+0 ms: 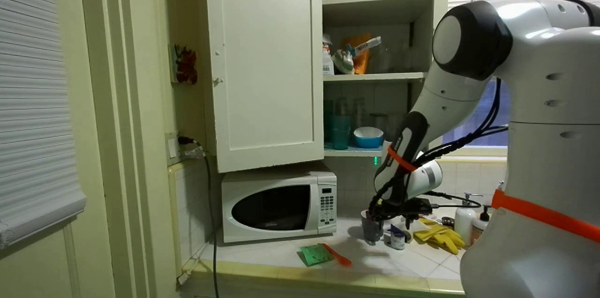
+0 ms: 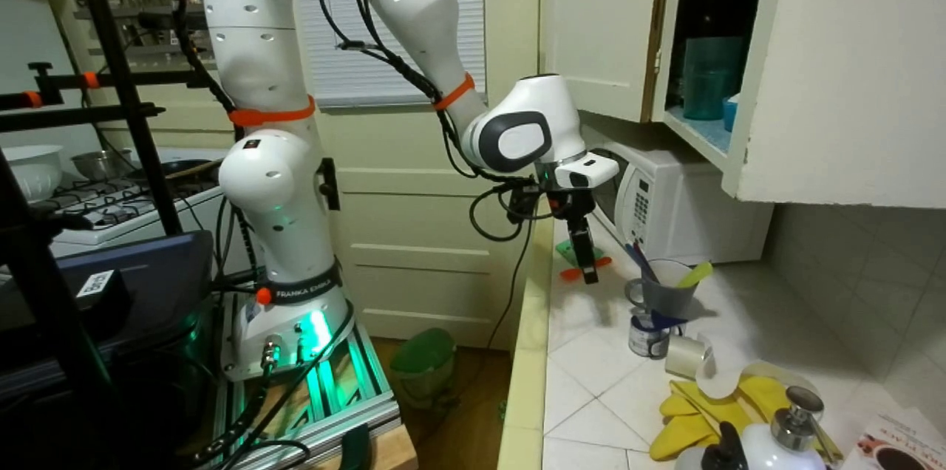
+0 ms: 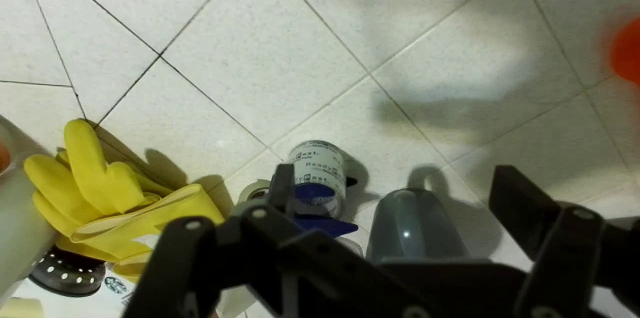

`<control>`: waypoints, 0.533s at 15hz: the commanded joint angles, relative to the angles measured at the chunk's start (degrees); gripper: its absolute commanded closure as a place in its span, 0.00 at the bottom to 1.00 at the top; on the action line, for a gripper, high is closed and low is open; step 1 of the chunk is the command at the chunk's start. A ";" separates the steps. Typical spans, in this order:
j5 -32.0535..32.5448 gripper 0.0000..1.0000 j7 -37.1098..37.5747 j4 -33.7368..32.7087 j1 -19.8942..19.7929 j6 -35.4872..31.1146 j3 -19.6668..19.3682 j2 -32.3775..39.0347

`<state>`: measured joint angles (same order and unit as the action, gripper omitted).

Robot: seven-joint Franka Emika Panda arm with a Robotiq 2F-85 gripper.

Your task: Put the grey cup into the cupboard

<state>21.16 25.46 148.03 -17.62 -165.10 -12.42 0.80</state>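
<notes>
The grey cup stands upright on the white tiled counter, right of the microwave. In an exterior view the cup shows its handle, with blue and yellow-green utensil handles sticking out. In the wrist view the cup appears between the open fingers, its upper part hidden by the gripper. My gripper is open and empty. In an exterior view the gripper points down beside the cup, on its handle side, apparently apart from it. The white cupboard has an open door and shelves; it also shows in an exterior view.
A white microwave stands under the cupboard door. A tape roll with blue parts is close to the cup. Yellow gloves and soap bottles stand farther along. A green packet and an orange spoon lie near the counter edge.
</notes>
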 commanded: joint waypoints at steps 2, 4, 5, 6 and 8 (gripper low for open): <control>-6.83 0.00 -4.37 0.34 1.55 -8.88 -1.01 2.04; -6.20 0.00 -4.42 -1.24 0.16 -13.43 -0.26 5.11; -6.66 0.00 -5.20 -1.70 0.07 -14.80 0.06 6.32; -5.19 0.00 -4.45 -2.71 0.07 -15.65 -0.22 7.97; -3.05 0.00 -3.16 -4.97 1.03 -14.13 -1.82 10.46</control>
<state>15.90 21.58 146.74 -17.27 -178.97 -12.57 6.22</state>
